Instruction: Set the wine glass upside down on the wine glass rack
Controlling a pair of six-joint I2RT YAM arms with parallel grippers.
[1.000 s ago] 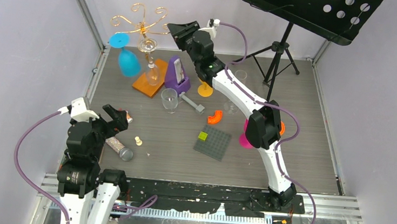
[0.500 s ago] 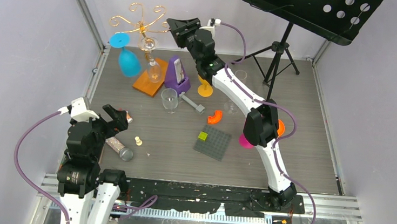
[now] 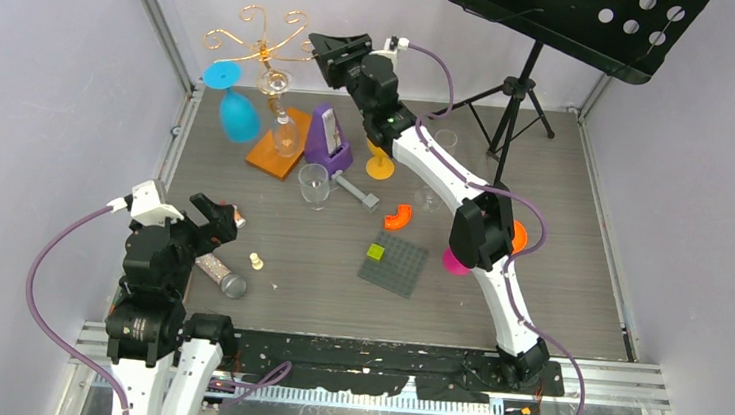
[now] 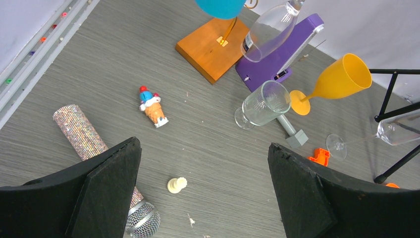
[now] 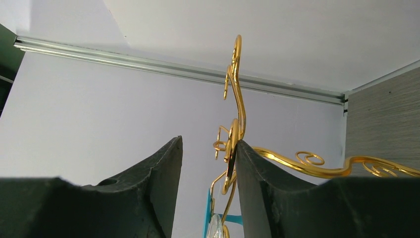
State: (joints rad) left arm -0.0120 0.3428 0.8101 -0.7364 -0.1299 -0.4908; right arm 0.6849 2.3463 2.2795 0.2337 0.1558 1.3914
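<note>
Where the top view looks down, the wine glass (image 3: pixel 283 137) hangs upside down and tilted from the wine glass rack (image 3: pixel 262 50), beside a blue glass (image 3: pixel 238 114). The right gripper (image 3: pixel 321 48) is at a scroll arm. The left wrist view shows the left gripper (image 4: pixel 203 191) spread wide above the worktop (image 4: pixel 99 74). In the right wrist view, the right gripper's fingers (image 5: pixel 163 188) stand narrowly apart, with gold wire showing in the gap.
</note>
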